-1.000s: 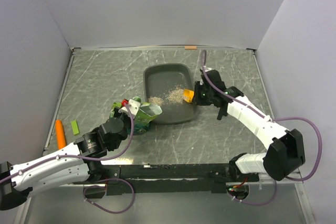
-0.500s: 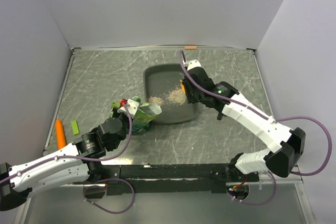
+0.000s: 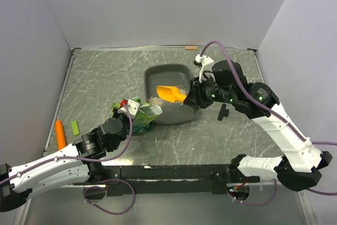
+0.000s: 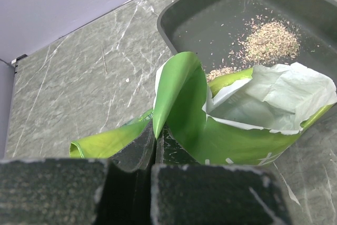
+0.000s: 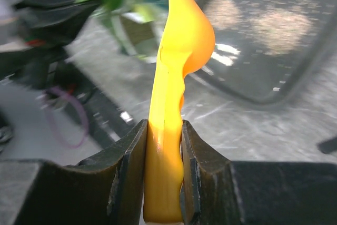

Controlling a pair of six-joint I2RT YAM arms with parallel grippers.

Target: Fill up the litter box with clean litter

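Observation:
The dark grey litter box point(image 3: 158, 76) sits mid-table and holds small piles of beige clean litter point(image 3: 157, 100), which also show in the left wrist view point(image 4: 271, 35) and the right wrist view point(image 5: 279, 23). My right gripper point(image 3: 189, 98) is shut on the handle of an orange scoop point(image 3: 168, 93), held above the box, scoop end pointing left; the right wrist view shows it point(image 5: 176, 72) on edge between the jaws. My left gripper point(image 3: 129, 110) is shut on a flap of the open green bag point(image 3: 145, 117), standing at the box's near left corner point(image 4: 210, 119).
An orange carrot-like piece point(image 3: 60, 134) and a small green block point(image 3: 75, 128) lie at the left edge. A black part point(image 3: 223, 112) lies right of the box. A small orange tag point(image 3: 191, 47) sits at the back wall.
My right arm has lifted and swung, turning the scoop from low inside the box to held above it, pointing left toward the bag. The left arm and bag have stayed put.

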